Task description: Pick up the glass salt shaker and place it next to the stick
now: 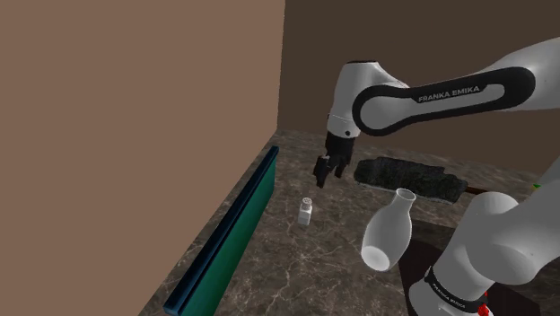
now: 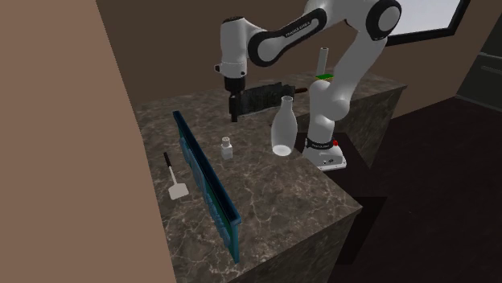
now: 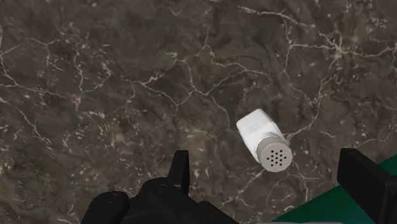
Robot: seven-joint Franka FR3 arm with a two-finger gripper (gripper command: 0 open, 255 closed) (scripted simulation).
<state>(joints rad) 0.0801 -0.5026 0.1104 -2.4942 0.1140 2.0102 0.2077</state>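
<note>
Tool (image 1: 325, 169) hung released, fingers (image 3: 181, 175) spread, above the dark marbled worktop (image 1: 296, 269). We located the white salt shaker (image 1: 306, 211) standing upright on the worktop below the tool, roughly between the finger lines, untouched. We judged a straight descent along its vertical axis sufficient.

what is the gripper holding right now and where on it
Nothing is held. The gripper is open and hangs above the counter, with the white salt shaker standing below it, untouched.

End effector (image 1: 323, 173) downward, jaws apart
</note>
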